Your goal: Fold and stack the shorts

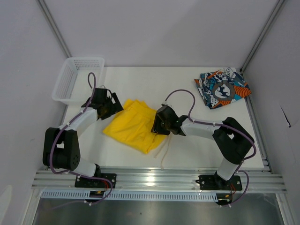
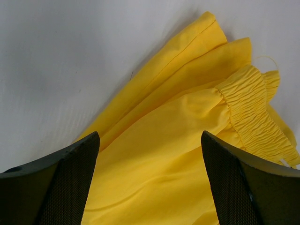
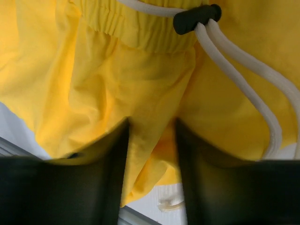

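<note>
**Yellow cloth under both grippers, mid-table**

Starting near, at the metal rail (image 1: 159, 180) with both arm bases bolted on. Just beyond, on the white table (image 1: 187, 150), spotting the yellow shorts (image 1: 131, 124), rumpled, lying left of centre, with the white drawstring (image 3: 234, 72) trailing toward the rail.

Looking at the right gripper (image 3: 151, 126) now: down on the right-hand edge of the yellow shorts, fingers blurred, standing partway apart with a fold of yellow between them. Clamped or only straddling? Only straddling; whether closing, cannot tell. Past those fingers in the wrist view, picking out the gathered waistband (image 3: 140, 33) and a black cord toggle (image 3: 192, 21) pinching the two strands of drawstring.

Over to the left gripper (image 2: 150, 140): jaws spread wide, holding nothing, poised over the far left part of the same shorts, with loose folds and the elastic band below.

Further back on the left, catching the white mesh basket (image 1: 84, 60) at the table's corner, apart from the cloth. Far right corner, finding the printed shorts (image 1: 222, 87), blue, orange, black and white, lying in a compact bundle, well apart from the yellow pair and from both arms.
</note>
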Action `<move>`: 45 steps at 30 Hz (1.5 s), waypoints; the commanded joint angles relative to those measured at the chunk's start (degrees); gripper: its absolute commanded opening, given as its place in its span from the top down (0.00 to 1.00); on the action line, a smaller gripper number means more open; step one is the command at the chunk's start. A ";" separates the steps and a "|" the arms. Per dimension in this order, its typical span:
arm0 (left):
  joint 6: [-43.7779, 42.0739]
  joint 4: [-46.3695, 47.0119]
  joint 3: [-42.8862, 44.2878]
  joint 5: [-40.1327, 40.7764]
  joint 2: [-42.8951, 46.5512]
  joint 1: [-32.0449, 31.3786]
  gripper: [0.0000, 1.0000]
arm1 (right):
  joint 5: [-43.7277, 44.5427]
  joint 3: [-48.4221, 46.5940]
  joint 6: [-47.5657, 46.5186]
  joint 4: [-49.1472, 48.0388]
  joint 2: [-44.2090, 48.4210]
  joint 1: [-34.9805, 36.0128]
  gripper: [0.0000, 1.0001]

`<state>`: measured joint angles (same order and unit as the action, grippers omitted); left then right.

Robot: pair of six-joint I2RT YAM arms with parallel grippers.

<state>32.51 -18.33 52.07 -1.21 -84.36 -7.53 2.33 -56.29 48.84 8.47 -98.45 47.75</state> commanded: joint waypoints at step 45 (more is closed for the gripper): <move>0.18 17.97 -2.33 -11.79 -5.19 -13.29 0.11 | 2.33 9.53 -18.51 4.54 13.90 -21.73 0.36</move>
<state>32.58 -4.97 49.87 -11.33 -87.68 -19.64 1.76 -47.53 32.27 12.38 -87.46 26.46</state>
